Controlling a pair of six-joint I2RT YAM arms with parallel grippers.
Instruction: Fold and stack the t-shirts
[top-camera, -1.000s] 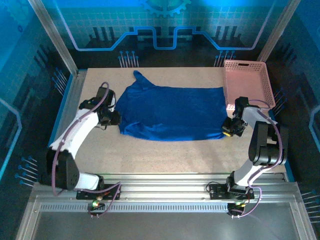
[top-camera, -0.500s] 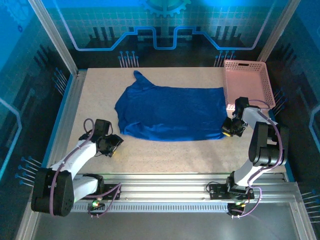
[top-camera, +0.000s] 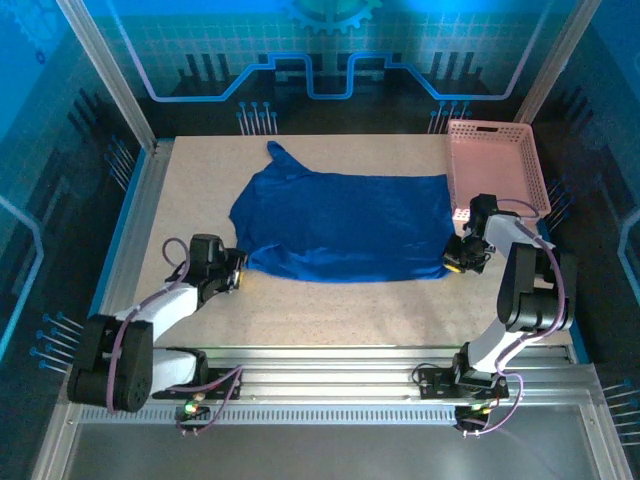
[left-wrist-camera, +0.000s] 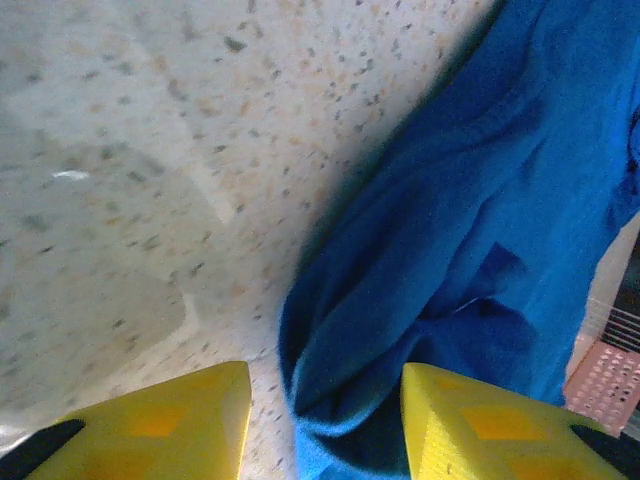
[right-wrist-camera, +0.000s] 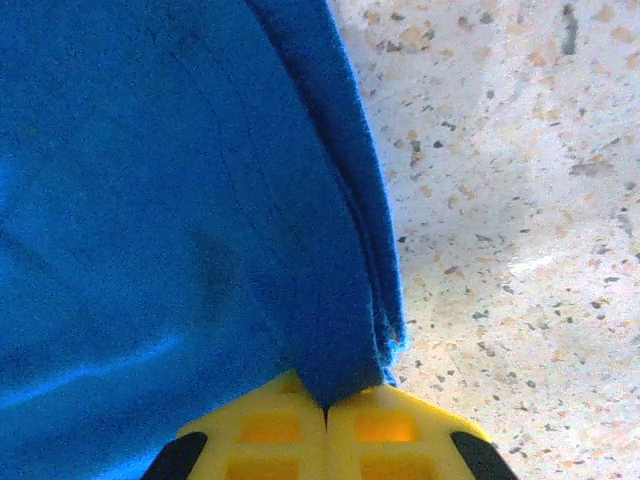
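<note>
One royal-blue t-shirt (top-camera: 340, 225) lies spread across the middle of the table, plain side up, one sleeve pointing to the far left; no print shows. My left gripper (top-camera: 236, 272) is at the shirt's near left corner, open, with the bunched corner of the shirt (left-wrist-camera: 400, 300) between its yellow fingers (left-wrist-camera: 150, 425). My right gripper (top-camera: 458, 258) is at the near right corner, shut on the layered hem of the shirt (right-wrist-camera: 340, 250), and the cloth comes out from between its closed yellow fingers (right-wrist-camera: 260, 430).
A pink lattice basket (top-camera: 495, 165) stands at the back right, its near edge close to my right arm. Bare speckled tabletop (top-camera: 330, 315) runs along the front between the two arm bases. Metal rails frame the table's left and right sides.
My left gripper left the shirt's left edge, swung toward the near left of the table, then came back to the shirt's near left corner. The right gripper stayed put.
</note>
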